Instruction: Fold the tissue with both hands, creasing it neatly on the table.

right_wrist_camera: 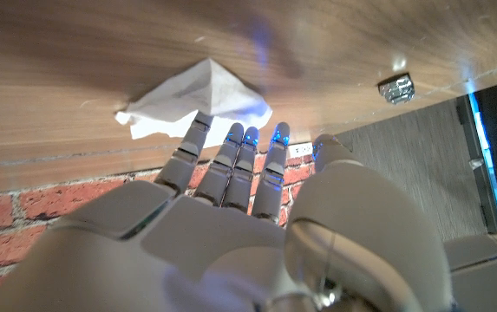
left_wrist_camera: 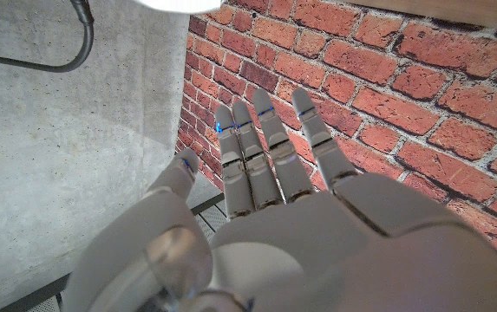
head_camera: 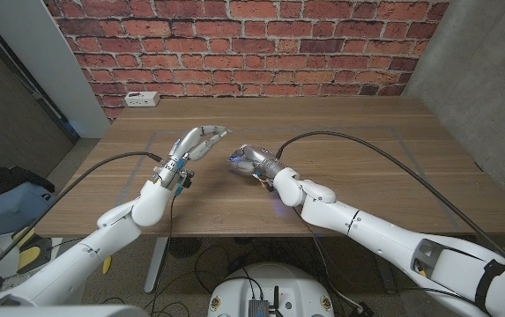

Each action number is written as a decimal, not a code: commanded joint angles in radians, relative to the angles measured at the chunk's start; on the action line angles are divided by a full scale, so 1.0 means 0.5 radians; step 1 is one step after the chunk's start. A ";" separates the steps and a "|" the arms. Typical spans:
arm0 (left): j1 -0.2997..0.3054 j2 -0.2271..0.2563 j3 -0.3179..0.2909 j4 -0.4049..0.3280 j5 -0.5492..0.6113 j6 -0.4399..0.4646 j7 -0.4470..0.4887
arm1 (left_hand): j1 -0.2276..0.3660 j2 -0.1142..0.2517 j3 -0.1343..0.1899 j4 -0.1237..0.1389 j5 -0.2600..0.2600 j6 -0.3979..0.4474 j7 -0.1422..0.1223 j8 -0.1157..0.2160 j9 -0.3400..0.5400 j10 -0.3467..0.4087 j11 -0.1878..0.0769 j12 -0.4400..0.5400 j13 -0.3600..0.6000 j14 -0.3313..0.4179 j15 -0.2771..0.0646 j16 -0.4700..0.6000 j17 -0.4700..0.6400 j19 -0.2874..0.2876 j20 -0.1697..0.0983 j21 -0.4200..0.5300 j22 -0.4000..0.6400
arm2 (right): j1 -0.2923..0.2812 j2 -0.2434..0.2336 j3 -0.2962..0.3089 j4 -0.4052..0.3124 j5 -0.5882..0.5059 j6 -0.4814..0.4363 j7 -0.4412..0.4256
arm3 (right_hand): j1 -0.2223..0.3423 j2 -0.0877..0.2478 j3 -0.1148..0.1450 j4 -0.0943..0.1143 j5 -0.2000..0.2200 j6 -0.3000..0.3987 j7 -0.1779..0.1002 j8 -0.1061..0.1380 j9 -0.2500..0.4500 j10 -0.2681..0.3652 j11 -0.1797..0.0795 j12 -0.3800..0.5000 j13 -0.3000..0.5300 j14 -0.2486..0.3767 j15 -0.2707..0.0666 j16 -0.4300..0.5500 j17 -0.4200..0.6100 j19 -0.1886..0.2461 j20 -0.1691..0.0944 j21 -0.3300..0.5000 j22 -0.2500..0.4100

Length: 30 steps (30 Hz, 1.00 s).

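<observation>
1. Two white robot arms reach in from the near edge of a wooden table (head_camera: 340,189), black cables trailing from each wrist.
2. The right hand (head_camera: 254,162) sits near the middle of the table, its back toward the camera and its fingers pointing toward the left hand. In the right wrist view the right hand (right_wrist_camera: 231,186) has its fingers stretched out side by side with small blue lights at the tips, gripping nothing.
3. The left hand (head_camera: 190,145) is raised on a tilted wrist just beside the right one, fingers extended toward the back of the table. The left wrist view shows its fingers (left_wrist_camera: 265,147) straight and slightly spread against the brick wall (left_wrist_camera: 387,78), with nothing between them.
4. The tissue (right_wrist_camera: 198,100) lies crumpled on the wood just past the right hand's fingertips in the right wrist view, apart from them. In the head view a pale shape at the left hand's fingertips (head_camera: 219,132) may be the same tissue; whether the fingers touch it cannot be told.
5. A white power strip (head_camera: 142,99) rests at the table's far left corner, against the red brick wall (head_camera: 252,44).
</observation>
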 commanded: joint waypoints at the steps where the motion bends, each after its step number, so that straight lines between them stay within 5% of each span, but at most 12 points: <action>1: -0.037 -0.006 0.028 0.015 -0.011 0.020 -0.038 | -0.020 -0.010 0.011 0.000 -0.003 -0.003 -0.003 0.003 0.008 -0.001 -0.007 0.004 0.002 0.014 -0.008 0.012 0.009 0.009 -0.008 0.011 0.008 | -0.125 -0.031 0.056 -0.039 -0.134 0.104 -0.350 | 0.069 0.043 0.035 -0.089 0.017 0.101 -0.002 0.023 0.007 0.108 0.011 0.053 0.030 0.149 -0.155 0.131 0.102 0.084 -0.025 0.027 0.003; 4: -0.045 -0.007 0.035 0.016 -0.014 0.030 -0.047 | -0.023 -0.010 0.013 0.000 -0.003 0.000 -0.004 0.005 0.008 -0.001 -0.005 0.004 0.003 0.013 -0.007 0.011 0.009 0.008 -0.007 0.011 0.008 | -0.145 -0.039 0.059 -0.056 -0.176 0.111 -0.398 | 0.113 0.041 0.051 -0.152 0.019 0.119 -0.005 0.011 0.007 0.132 0.002 0.069 0.052 0.266 -0.185 0.268 0.227 0.157 -0.060 0.062 0.010; 10: -0.066 -0.014 0.050 0.028 -0.014 0.035 -0.051 | -0.031 -0.011 0.019 -0.002 -0.003 0.001 -0.005 0.007 0.008 -0.003 -0.002 0.003 0.004 0.011 -0.007 0.010 0.009 0.005 -0.007 0.013 0.008 | -0.161 -0.053 0.062 -0.091 -0.207 0.108 -0.374 | 0.247 0.038 0.079 -0.277 0.014 0.210 0.040 -0.008 0.014 0.245 0.099 0.115 0.115 0.419 -0.234 0.670 0.633 0.356 -0.144 0.185 0.035; 15: -0.076 -0.016 0.060 0.032 -0.020 0.039 -0.055 | -0.035 -0.011 0.022 -0.002 -0.003 0.001 -0.004 0.007 0.008 -0.004 -0.003 0.002 0.004 0.012 -0.009 0.010 0.009 0.004 -0.005 0.014 0.009 | -0.157 -0.060 0.064 -0.110 -0.188 0.081 -0.275 | 0.336 0.043 0.188 -0.307 0.019 0.270 0.068 -0.005 0.015 0.351 0.150 0.149 0.134 0.579 -0.246 0.685 0.618 0.490 -0.196 0.278 0.047; 18: -0.080 -0.014 0.064 0.031 -0.019 0.041 -0.057 | -0.037 -0.011 0.024 -0.002 -0.004 0.000 -0.002 0.007 0.008 -0.004 0.000 0.003 0.005 0.014 -0.006 0.011 0.009 0.004 -0.005 0.014 0.009 | -0.138 -0.074 0.049 -0.131 -0.203 0.030 -0.180 | 0.425 0.022 0.306 -0.310 -0.013 0.476 0.063 0.051 0.017 0.528 0.147 0.208 0.152 0.711 -0.239 0.676 0.598 0.527 -0.198 0.353 0.061; 22: -0.082 -0.012 0.068 0.030 -0.027 0.040 -0.062 | -0.041 -0.012 0.026 -0.003 -0.004 0.002 0.000 0.008 0.008 -0.005 -0.001 0.002 0.005 0.012 -0.006 0.010 0.009 0.004 -0.005 0.015 0.009 | -0.120 -0.076 0.019 -0.156 -0.267 -0.085 -0.102 | 0.403 -0.028 0.415 -0.289 -0.037 0.733 0.128 0.105 0.016 0.490 0.054 0.177 0.138 0.575 -0.215 0.438 0.460 0.332 -0.143 0.372 0.067; 27: -0.078 -0.007 0.068 0.020 -0.030 0.054 -0.068 | -0.048 -0.013 0.027 -0.001 -0.005 0.000 -0.002 0.008 0.008 -0.005 -0.002 0.002 0.006 0.008 -0.006 0.008 0.010 0.003 -0.005 0.017 0.009 | -0.093 -0.056 -0.018 -0.136 -0.347 -0.174 -0.088 | 0.389 -0.059 0.499 -0.293 -0.035 0.755 0.135 0.075 0.010 0.498 -0.026 0.146 0.106 0.479 -0.235 0.246 0.297 0.249 -0.142 0.395 0.055; 30: -0.077 -0.006 0.067 0.020 -0.032 0.054 -0.065 | -0.054 -0.013 0.027 0.001 -0.005 -0.006 -0.007 0.006 0.008 -0.008 0.008 0.001 0.006 0.007 -0.003 0.008 0.011 0.002 -0.004 0.017 0.009 | -0.081 -0.046 -0.026 -0.125 -0.349 -0.198 -0.066 | 0.398 -0.041 0.495 -0.294 -0.040 0.778 0.134 0.070 0.008 0.534 0.006 0.158 0.107 0.526 -0.211 0.300 0.350 0.233 -0.126 0.404 0.049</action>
